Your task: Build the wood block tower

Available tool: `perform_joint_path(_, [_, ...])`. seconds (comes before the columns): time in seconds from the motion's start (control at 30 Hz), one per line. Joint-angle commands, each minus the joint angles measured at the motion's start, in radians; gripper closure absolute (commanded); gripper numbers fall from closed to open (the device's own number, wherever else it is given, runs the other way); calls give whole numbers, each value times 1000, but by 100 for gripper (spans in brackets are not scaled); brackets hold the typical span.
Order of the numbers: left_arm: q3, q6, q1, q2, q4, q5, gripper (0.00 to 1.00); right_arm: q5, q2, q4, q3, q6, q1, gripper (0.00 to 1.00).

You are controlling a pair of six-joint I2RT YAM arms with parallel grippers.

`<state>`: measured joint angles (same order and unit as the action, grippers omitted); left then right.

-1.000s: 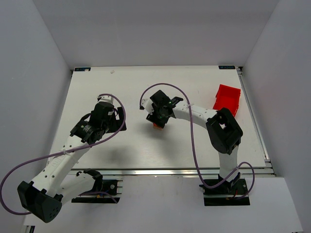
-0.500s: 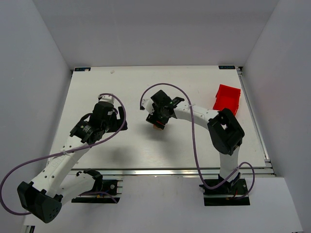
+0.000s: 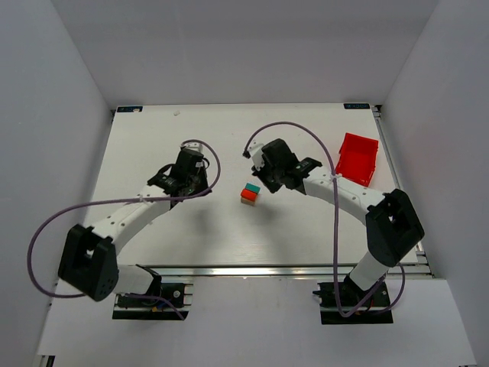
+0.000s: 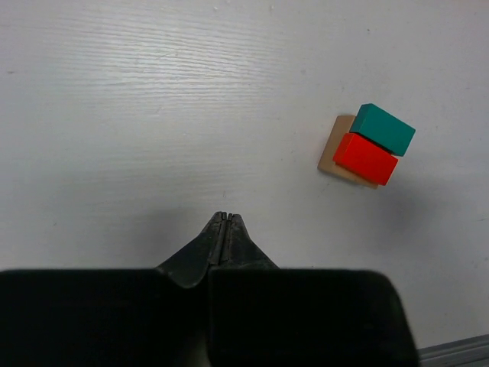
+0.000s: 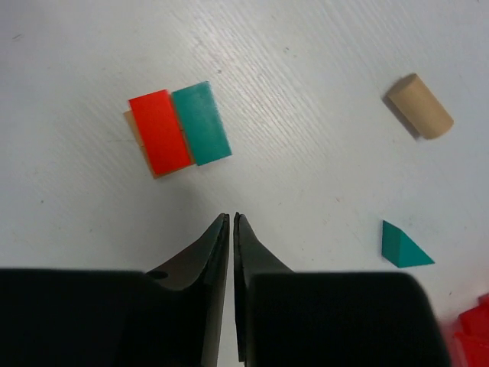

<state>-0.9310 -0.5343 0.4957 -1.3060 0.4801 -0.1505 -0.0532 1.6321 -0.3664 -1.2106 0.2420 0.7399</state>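
**Right claw backs off; stack stands on its own**

A second ago the right claw sat directly over the wood block tower, hiding most of it. It has now pulled back toward the red bin, and its fingers are nearly pressed together with nothing between them. The left arm has swung in from the left, and its left claw is clenched and empty, pointing at the tower from a short way off.

The tower stands free near the middle of the bench. A tan slab carries a red block and a teal block side by side, touching, and both overhang the slab a little. The placement seems to have held.

A teal wedge and a tan cylinder lie loose, well apart from the stack. The overhead view does not show them, probably because the right arm covers them. The build therefore looks unfinished, and one of these is likely the next pick.
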Motion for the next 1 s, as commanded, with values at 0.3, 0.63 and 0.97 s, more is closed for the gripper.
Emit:
perform_joint_path(0.3, [-9, 36, 9, -121, -228, 146, 98, 32, 196, 57, -156, -43, -57, 91])
perform_joint_path(0.63, [27, 43, 7, -119, -221, 132, 98, 87, 298, 27, -233, 43, -56, 91])
perform_joint_path(0.97, [31, 46, 7, -124, -218, 131, 98, 122, 318, 20, -237, 74, -56, 90])
